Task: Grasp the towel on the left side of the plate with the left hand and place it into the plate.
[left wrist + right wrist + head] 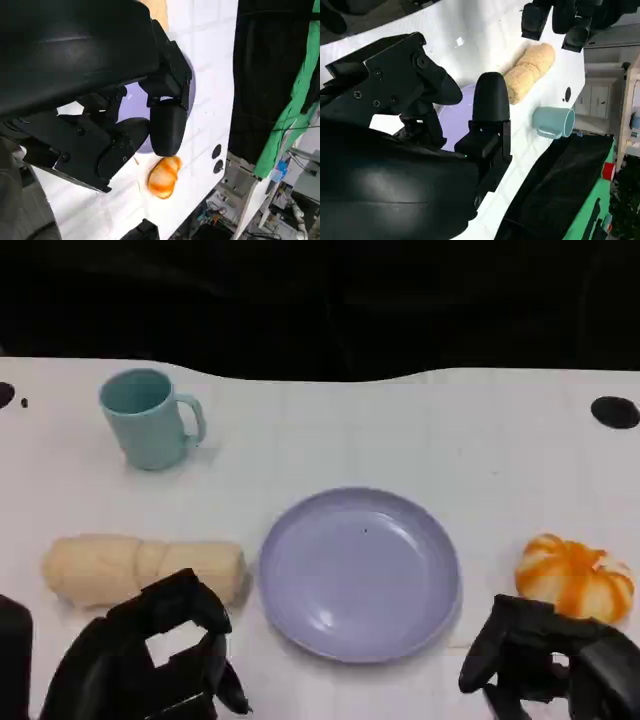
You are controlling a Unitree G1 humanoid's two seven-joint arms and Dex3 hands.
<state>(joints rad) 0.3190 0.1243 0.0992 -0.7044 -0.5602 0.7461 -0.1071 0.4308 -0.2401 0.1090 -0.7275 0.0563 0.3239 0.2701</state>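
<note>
Table (330, 430), white, carries everything; dark backdrop behind its far edge. Plate (360, 573), lavender, sits at centre with nothing in it. Towel (140, 568), cream, rolled into a log, lies flat just left of the plate, long axis running left to right, its right end close to the plate rim but apart from it. Mug (150, 418), pale teal, stands upright far left, handle to the right. Pumpkin (576, 577), orange and white, rests to the right of the plate, well apart from the towel.

Left hand (150, 655) hangs on the near side of the towel, fingers closed, nothing held; its upper edge overlaps the towel's near edge in the head view, contact not resolvable. Right hand (550, 660) is near right, just below the pumpkin, fingers nearly closed, empty.

Progress, judged: no step done. Towel not yet grasped, lifted or moved. Remaining: grasp the roll with left hand, carry right, set it in the plate, let go.

Writing: no brands, labels or legible text on any item.
</note>
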